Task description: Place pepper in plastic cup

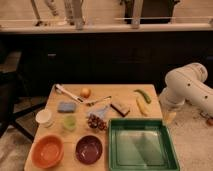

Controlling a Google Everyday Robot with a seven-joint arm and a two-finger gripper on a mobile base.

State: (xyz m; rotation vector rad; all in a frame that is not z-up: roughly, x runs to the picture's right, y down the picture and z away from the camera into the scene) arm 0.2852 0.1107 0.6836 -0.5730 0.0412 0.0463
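I see a matt wooden table, a glossy plastic tray on it, and a smooth pale gripper beside its right edge.
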